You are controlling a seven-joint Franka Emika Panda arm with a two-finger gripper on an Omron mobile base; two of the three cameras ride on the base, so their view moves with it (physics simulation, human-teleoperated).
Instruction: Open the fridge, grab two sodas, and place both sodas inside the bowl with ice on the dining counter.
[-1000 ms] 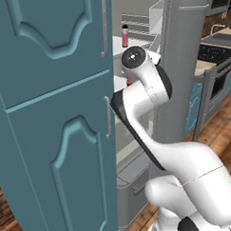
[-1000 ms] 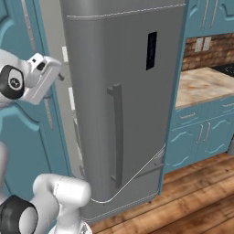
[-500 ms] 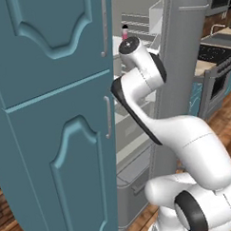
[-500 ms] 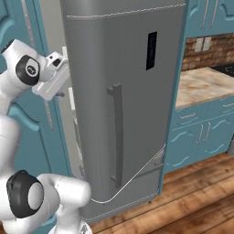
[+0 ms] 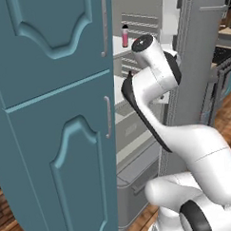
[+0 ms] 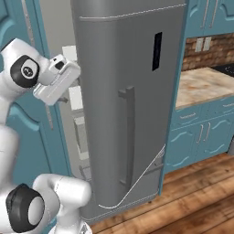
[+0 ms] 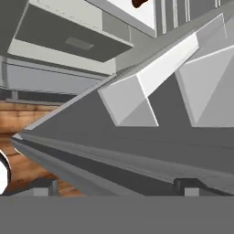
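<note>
Tall grey metal fridge (image 6: 132, 100) stands open, door with black display panel (image 6: 157, 51) and long vertical handle (image 6: 129, 137) swung out toward the room. White arm reaches into the gap between the teal cabinet door (image 5: 51, 115) and the fridge door. Gripper (image 7: 116, 185) sits at the free edge of the open fridge door with its two dark tips spread wide, nothing between them. Hand view is rolled: white door bins (image 7: 137, 96) just ahead, grey bottom drawer (image 7: 64, 36) beyond. Small slim pink bottle with dark cap (image 5: 125, 35) stands upright on a white shelf (image 5: 133, 44), above and behind the arm's elbow. A dark reddish-brown shape (image 7: 140, 3) shows on a white shelf at the top edge of the hand view, cut off; cannot tell more. Wooden floor (image 6: 192, 201) below.
</note>
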